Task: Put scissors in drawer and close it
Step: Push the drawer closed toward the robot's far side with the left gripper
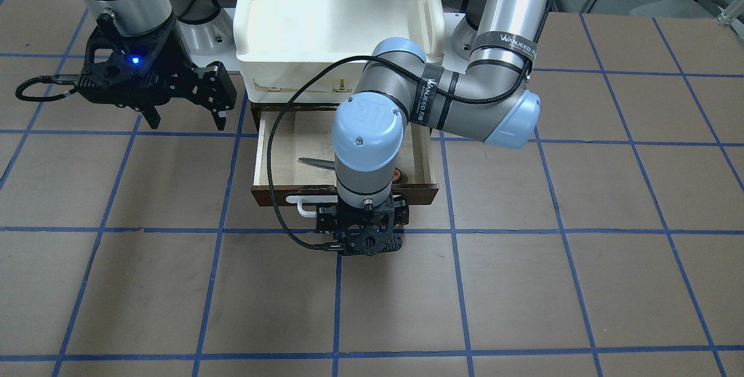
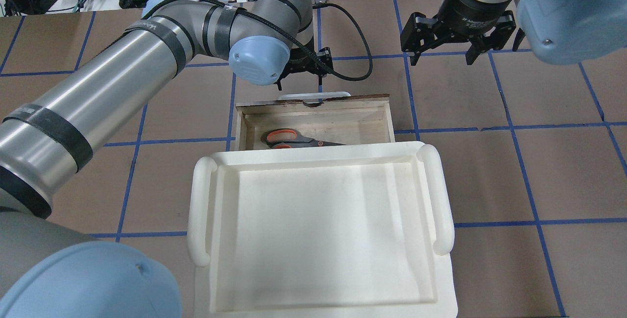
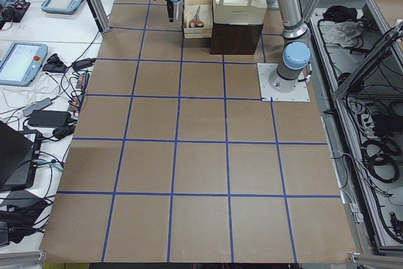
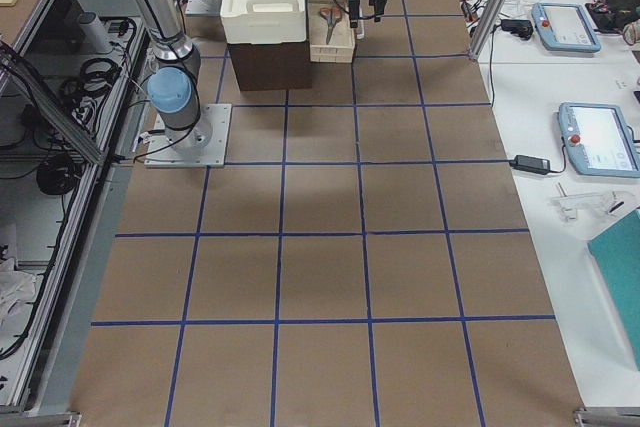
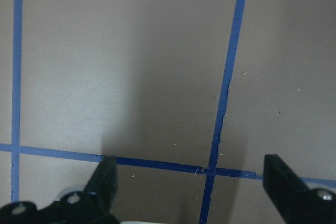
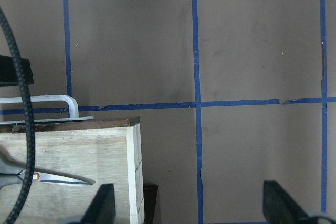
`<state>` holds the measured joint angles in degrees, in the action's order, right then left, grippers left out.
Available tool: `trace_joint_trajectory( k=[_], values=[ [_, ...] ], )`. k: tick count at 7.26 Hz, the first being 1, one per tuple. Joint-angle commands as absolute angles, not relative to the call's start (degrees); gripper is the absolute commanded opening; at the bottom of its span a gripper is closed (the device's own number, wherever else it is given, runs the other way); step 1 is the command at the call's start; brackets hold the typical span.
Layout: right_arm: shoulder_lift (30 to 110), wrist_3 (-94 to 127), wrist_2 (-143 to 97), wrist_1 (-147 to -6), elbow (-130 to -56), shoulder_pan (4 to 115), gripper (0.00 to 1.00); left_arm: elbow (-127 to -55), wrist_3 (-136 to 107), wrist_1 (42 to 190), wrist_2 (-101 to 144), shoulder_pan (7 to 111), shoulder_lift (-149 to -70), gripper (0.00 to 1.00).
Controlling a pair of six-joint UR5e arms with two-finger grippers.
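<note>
Front view: grey-handled, orange-lined scissors (image 1: 317, 162) lay in the open dark-fronted wooden drawer (image 1: 263, 150), only the blade tips and a bit of handle visible.
Overhead: the handles showed, pointing left.
Wrist views: left gripper (image 5: 189, 163) and right gripper (image 6: 189, 187) were spread wide, empty.
Side views: brown blue-taped table (image 3: 201, 155); a teach pendant (image 4: 598, 137) lay beside it.

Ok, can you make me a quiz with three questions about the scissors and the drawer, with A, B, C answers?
1. Where are the scissors? A in a cup; B in the drawer; C on a shelf.
2. What colour lines their loops? A orange; B green; C blue.
3. The drawer is: A open; B shut; C upside down.
Answers: 1 B, they lie on its plywood floor. 2 A, orange shows inside the grey handles. 3 A, it is pulled out with its inside in view.
</note>
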<state>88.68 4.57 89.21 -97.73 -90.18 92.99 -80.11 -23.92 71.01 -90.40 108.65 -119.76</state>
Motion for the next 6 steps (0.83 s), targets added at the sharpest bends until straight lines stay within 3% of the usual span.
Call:
trace_joint_trajectory(
  k=[1, 6],
  values=[
    [88.7, 4.5, 89.2, -97.7, -90.2, 93.0, 1.00, -80.5, -21.9, 80.8, -85.9, 109.1, -117.3, 1.00],
    [88.7, 4.3, 89.2, -97.7, -90.2, 93.0, 1.00, -92.4, -13.4, 85.5, -85.2, 109.6, -111.5, 1.00]
  ],
)
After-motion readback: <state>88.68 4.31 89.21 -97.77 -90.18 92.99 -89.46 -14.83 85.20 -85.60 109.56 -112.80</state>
